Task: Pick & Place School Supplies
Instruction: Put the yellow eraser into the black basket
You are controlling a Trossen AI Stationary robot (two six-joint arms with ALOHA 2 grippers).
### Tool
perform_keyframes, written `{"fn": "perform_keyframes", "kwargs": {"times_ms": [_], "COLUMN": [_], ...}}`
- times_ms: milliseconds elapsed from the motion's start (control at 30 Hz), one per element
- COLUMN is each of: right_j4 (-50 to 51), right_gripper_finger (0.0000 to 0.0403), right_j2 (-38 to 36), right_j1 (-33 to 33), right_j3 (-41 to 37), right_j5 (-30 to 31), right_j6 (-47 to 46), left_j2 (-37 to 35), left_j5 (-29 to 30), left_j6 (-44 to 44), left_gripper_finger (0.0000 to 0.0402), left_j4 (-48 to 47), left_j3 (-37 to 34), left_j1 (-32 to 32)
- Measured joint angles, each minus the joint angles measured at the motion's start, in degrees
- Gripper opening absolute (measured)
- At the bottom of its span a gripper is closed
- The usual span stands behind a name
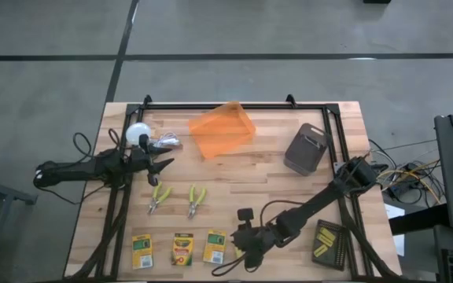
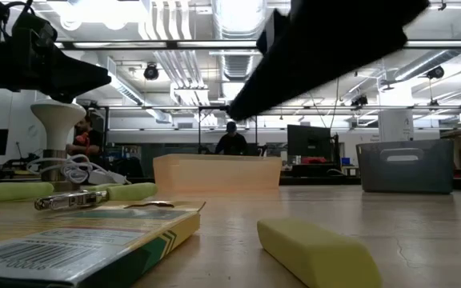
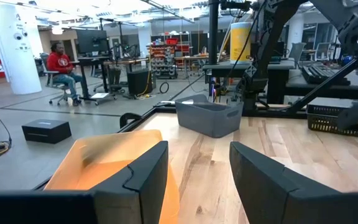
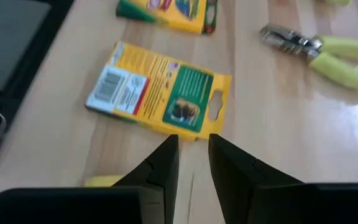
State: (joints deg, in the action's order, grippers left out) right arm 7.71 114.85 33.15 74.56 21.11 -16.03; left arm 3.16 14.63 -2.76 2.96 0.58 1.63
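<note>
Three yellow-and-green crayon boxes (image 1: 142, 250) (image 1: 182, 249) (image 1: 215, 245) lie flat in a row near the table's near edge. Behind them lie two yellow-handled pliers (image 1: 160, 196) (image 1: 195, 200). My right gripper (image 1: 242, 236) (image 4: 191, 155) hovers just right of the right-hand box (image 4: 160, 87), fingers a narrow gap apart with bare wood between them. One yellow block (image 2: 314, 252) (image 4: 104, 181) lies on the table by that gripper. My left gripper (image 1: 160, 163) (image 3: 197, 174) is open above the table's left side, beside the white ball (image 1: 138, 135).
The translucent orange bin (image 1: 222, 130) stands at the far middle, and a grey bin (image 1: 307, 147) sits to its right. A dark tray with yellow pieces (image 1: 330, 242) lies at the near right corner. Bare wood shows in the table's middle. People sit in the room beyond.
</note>
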Motion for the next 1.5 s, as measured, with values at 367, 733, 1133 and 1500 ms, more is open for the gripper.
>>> {"fn": "perform_keyframes", "kwargs": {"times_ms": [367, 733, 1133, 1500], "right_j4": [-2.1, -2.0, -3.0, -10.9], "right_gripper_finger": [0.0144, 0.0155, 0.0145, 0.0139], "right_j2": [1.5, 1.7, 1.7, 0.9], "right_j1": [1.1, 1.4, 1.3, 3.8], "right_j3": [0.1, -0.1, -1.9, -5.2], "right_j5": [-2.1, -7.2, -6.0, 4.8], "right_j6": [1.8, 4.1, 4.0, 10.0], "left_j2": [0.0, 0.0, 0.0, 0.0], "left_j5": [0.0, 0.0, 0.0, 0.0], "left_j6": [0.0, 0.0, 0.0, 0.0], "left_gripper_finger": [0.0179, 0.0179, 0.0179, 0.0179], "left_j4": [0.0, 0.0, 0.0, 0.0], "left_j3": [0.0, 0.0, 0.0, 0.0], "left_j1": [0.0, 0.0, 0.0, 0.0]}}
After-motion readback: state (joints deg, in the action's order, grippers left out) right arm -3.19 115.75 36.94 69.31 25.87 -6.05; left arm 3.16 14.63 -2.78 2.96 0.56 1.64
